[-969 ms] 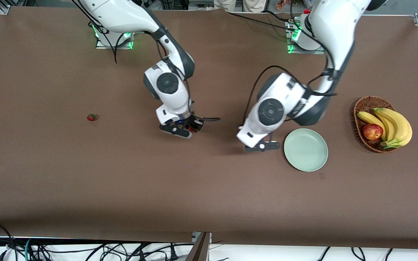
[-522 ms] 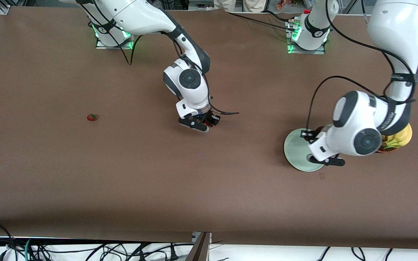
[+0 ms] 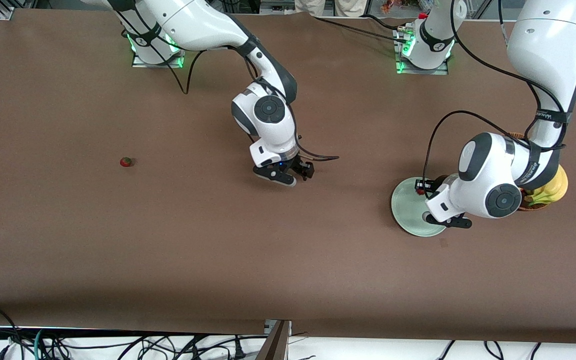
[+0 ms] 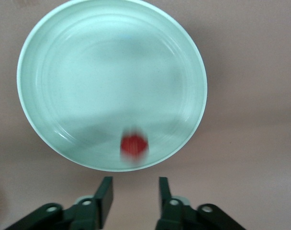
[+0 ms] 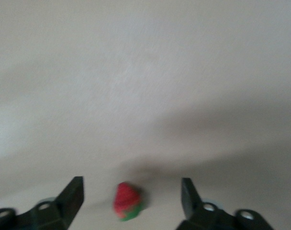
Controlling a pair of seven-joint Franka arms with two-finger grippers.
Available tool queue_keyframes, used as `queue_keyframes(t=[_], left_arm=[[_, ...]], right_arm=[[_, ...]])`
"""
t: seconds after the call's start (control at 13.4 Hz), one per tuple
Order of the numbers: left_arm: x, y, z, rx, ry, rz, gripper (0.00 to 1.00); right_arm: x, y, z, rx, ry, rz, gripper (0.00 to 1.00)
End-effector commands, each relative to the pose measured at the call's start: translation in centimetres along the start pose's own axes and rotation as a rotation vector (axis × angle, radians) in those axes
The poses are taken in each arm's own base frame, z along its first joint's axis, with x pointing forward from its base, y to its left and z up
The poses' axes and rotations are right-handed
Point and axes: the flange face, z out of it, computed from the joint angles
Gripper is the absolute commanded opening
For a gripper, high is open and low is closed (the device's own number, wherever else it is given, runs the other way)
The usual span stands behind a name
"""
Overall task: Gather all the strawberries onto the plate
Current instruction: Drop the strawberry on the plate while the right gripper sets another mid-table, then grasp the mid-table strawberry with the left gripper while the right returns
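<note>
Partly, the left arm point(image 3: 493, 190) hides the plate point(image 3: 405, 212).

right tool point(image 3: 295, 175): low over mid tabletop point(image 3: 168, 250) | left tool point(image 3: 430, 192): over plate point(image 3: 405, 212) | strawberry point(image 3: 420, 191): red speck at left tool, over plate | second strawberry point(image 3: 126, 161): alone toward right arm's end | bananas point(image 3: 558, 187): partly hidden by left arm
</note>
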Motion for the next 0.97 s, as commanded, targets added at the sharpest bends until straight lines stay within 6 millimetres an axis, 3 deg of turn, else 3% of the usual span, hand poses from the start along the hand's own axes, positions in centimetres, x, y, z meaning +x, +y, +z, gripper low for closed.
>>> queue_keyframes(t=[0.0,0.15,0.3,0.52,0.75,0.89], left_arm=[[-0.4,0.5,-1.2,-0.044,0.011,0.001,1.00],[-0.9,2.0,-2.0,-0.073,-0.011,-0.005,1.00],[-2.0,5.8,-3.6,-0.075,-0.002,-0.079,1.00],[-3.1,14.0,-3.3,-0.093,0.009,-0.176,1.00],[-2.4,23.4,1.0,-0.137,0.079,-0.257,1.00],[-2.2,28.3,4.2,-0.170,0.127,-0.317,1.00]], right_arm=[[5.8,3.5,-4.5,-0.064,-0.027,-0.119,0.99],[11.0,8.8,-6.5,-0.150,-0.113,-0.238,0.99],[15.6,14.7,-8.1,-0.191,-0.178,-0.303,0.99],[20.7,24.5,-8.6,-0.227,-0.228,-0.355,0.99],[21.7,32.3,-8.6,-0.255,-0.245,-0.379,0.99],[21.3,37.4,-6.9,-0.265,-0.245,-0.381,0.99]])
